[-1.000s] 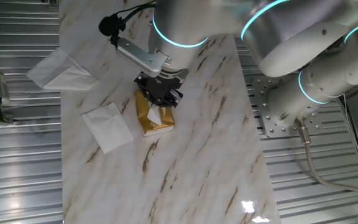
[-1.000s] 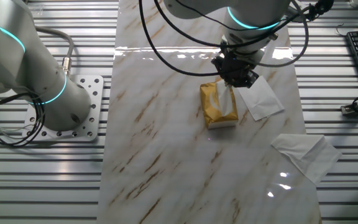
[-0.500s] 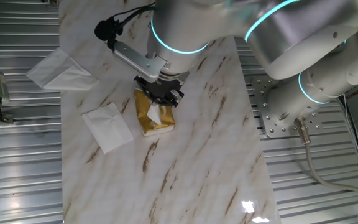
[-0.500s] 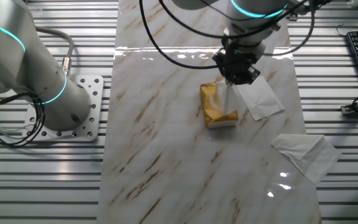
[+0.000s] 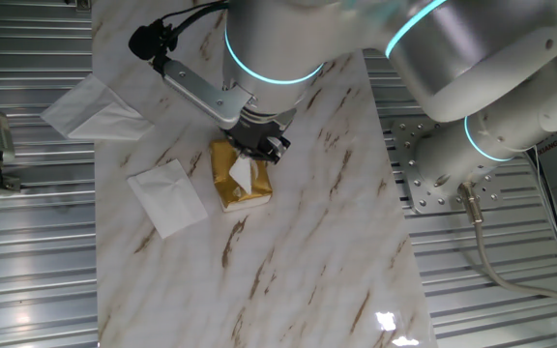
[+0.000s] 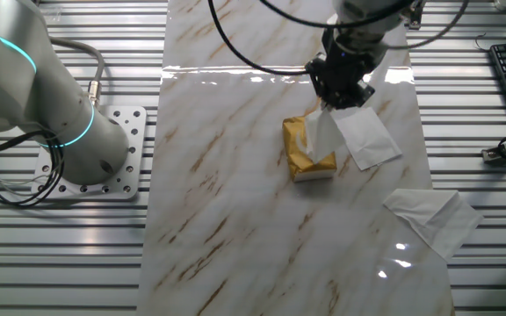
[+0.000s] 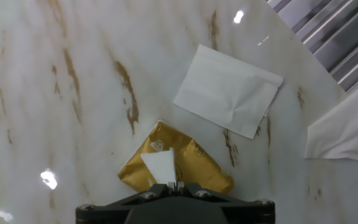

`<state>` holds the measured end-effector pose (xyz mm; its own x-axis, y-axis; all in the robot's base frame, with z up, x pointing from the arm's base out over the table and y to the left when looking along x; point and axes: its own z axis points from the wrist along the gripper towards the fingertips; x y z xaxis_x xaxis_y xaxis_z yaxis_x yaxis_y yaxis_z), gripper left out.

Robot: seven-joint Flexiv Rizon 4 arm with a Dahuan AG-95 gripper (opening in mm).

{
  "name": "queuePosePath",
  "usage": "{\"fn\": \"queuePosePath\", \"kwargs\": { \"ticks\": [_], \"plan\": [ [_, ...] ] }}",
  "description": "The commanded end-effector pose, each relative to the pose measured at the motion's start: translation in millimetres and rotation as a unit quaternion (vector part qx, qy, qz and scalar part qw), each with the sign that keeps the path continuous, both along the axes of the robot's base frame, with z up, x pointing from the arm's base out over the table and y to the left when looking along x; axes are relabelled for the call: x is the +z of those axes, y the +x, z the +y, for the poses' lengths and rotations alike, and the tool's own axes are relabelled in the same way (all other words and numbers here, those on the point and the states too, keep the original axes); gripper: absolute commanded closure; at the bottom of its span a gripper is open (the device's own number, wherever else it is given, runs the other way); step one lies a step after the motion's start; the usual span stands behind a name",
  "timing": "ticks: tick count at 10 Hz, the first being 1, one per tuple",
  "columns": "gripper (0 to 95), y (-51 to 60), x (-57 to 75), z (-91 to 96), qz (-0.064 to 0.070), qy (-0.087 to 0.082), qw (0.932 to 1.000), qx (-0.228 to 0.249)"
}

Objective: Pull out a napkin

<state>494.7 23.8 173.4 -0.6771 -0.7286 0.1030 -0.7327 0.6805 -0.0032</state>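
Observation:
A golden-yellow tissue packet (image 5: 237, 180) lies on the marble table; it also shows in the other fixed view (image 6: 304, 150) and the hand view (image 7: 191, 165). My gripper (image 5: 256, 145) is above it, shut on the napkin (image 5: 242, 172), a thin white sheet stretched up out of the packet's slot. In the other fixed view the napkin (image 6: 325, 136) hangs from the gripper (image 6: 339, 98) to the packet. In the hand view the napkin (image 7: 160, 167) runs up into the closed gripper (image 7: 174, 185).
A flat square white napkin (image 5: 166, 196) lies beside the packet; it also shows in the other fixed view (image 6: 367, 138) and the hand view (image 7: 227, 91). A bigger white napkin with a pointed corner (image 5: 93, 109) lies near the table edge, over ribbed metal. The robot base (image 6: 86, 132) stands right.
My gripper has risen from the packet, staying shut on the napkin. The napkin has come further out of the slot. The packet stays in place.

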Motion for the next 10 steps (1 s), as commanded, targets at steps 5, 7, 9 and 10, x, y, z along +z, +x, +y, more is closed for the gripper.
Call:
{"fn": "queuePosePath", "kwargs": {
  "ticks": [5,7,9,10],
  "plan": [
    [95.0,-3.6,20.9,0.5,0.023,-0.009,0.9995,-0.02],
    [95.0,-6.6,30.2,-1.4,0.033,-0.009,0.9991,-0.025],
    [95.0,-7.9,36.0,-2.5,0.04,-0.006,0.9988,-0.026],
    [95.0,-8.2,36.6,-2.8,0.041,-0.007,0.9988,-0.027]
  ]
}}
